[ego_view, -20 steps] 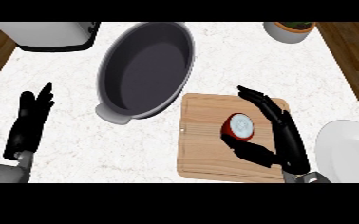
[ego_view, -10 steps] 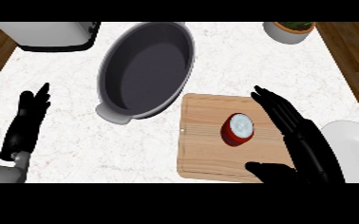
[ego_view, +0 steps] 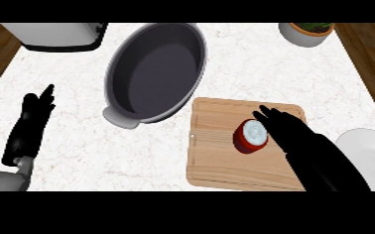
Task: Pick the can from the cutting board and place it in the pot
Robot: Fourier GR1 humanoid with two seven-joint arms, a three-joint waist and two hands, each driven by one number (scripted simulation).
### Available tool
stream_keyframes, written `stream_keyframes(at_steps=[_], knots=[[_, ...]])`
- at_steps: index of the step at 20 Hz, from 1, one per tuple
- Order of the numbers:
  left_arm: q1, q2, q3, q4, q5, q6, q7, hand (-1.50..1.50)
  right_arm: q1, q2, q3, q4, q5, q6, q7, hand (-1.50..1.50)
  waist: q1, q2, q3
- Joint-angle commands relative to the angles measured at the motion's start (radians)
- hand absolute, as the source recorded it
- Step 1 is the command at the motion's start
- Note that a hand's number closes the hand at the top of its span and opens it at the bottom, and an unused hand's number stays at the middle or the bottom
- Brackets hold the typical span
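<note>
Red can with white lid [ego_view: 250, 135] upright on wooden cutting board [ego_view: 219, 158]; right hand [ego_view: 293, 134] open just beside it, holding nothing. Left hand [ego_view: 29, 129] open, resting at left edge. Dark oval pot [ego_view: 155, 69] nearby.

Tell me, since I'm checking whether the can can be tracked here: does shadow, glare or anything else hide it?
Head view: even lighting, no glare on the can; its pale top and red side show plainly on the board. The black right hand lies against the can's right side and hides that edge. The pot interior is dark but unobstructed. The left hand rests open at the left edge.
</note>
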Motion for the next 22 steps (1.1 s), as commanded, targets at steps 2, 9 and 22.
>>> stream_keyframes(at_steps=[2, 9, 22], knots=[[-0.019, -0.009, 0.013, 0.023, -0.022, -0.015, -0.007, 0.00, -0.059, 0.082, 0.082, -0.065, -0.045, 0.179, 0.256, -1.50, -0.001, 0.001, 0.002], [-0.019, -0.055, 0.035, -0.017, -0.056, -0.033, 0.048, 0.00, -0.060, 0.118, -0.058, 0.032, -0.060, 0.247, 0.213, -1.50, -0.003, 0.001, 0.004], [-0.002, -0.106, 0.142, 0.014, -0.112, -0.117, 0.015, 0.00, -0.039, 0.303, -0.044, 0.301, 0.173, 0.217, 0.026, -1.50, -0.003, 0.002, 0.004]])
